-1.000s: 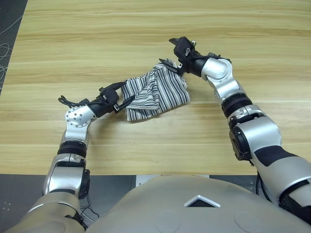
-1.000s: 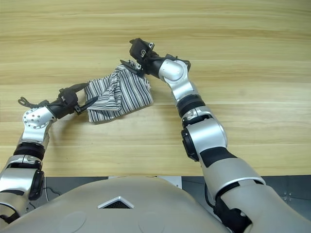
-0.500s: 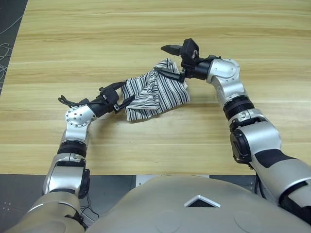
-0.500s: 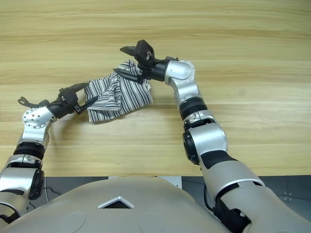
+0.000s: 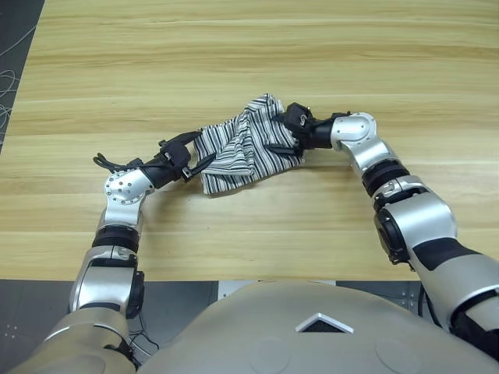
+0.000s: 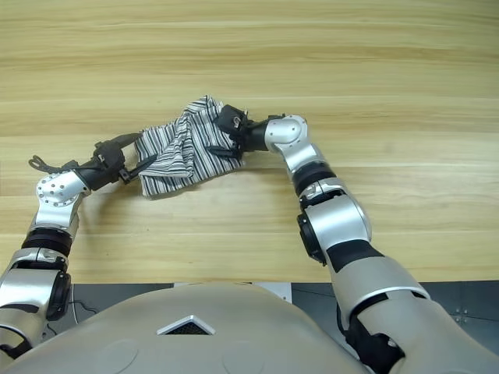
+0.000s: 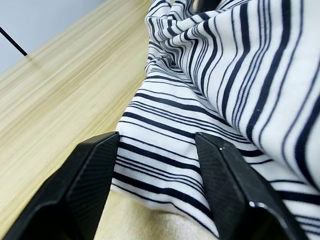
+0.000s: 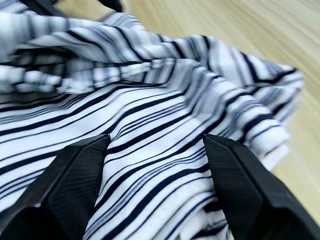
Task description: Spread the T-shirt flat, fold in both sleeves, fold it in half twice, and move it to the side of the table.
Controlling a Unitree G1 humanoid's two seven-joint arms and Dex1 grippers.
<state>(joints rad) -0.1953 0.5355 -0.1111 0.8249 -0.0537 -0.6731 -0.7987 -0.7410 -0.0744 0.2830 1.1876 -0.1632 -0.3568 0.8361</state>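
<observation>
Staying put at the eight-o'clock corner of the crumpled T-shirt (image 5: 242,148), the left gripper (image 5: 207,145) is straddling the hem, jaws partly apart and not yet pinching. The shirt is lying bunched on the table (image 5: 234,47). Having swung down from the far hem, the right gripper (image 5: 279,131) is settling partly open jaws onto the three-o'clock edge, probably readying a spreading pull.

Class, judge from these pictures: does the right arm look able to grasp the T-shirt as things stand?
Probably yes. The right gripper is open over the right edge of the T-shirt, its fingers straddling the cloth. The left gripper sits at the opposite edge, straddling it.
</observation>
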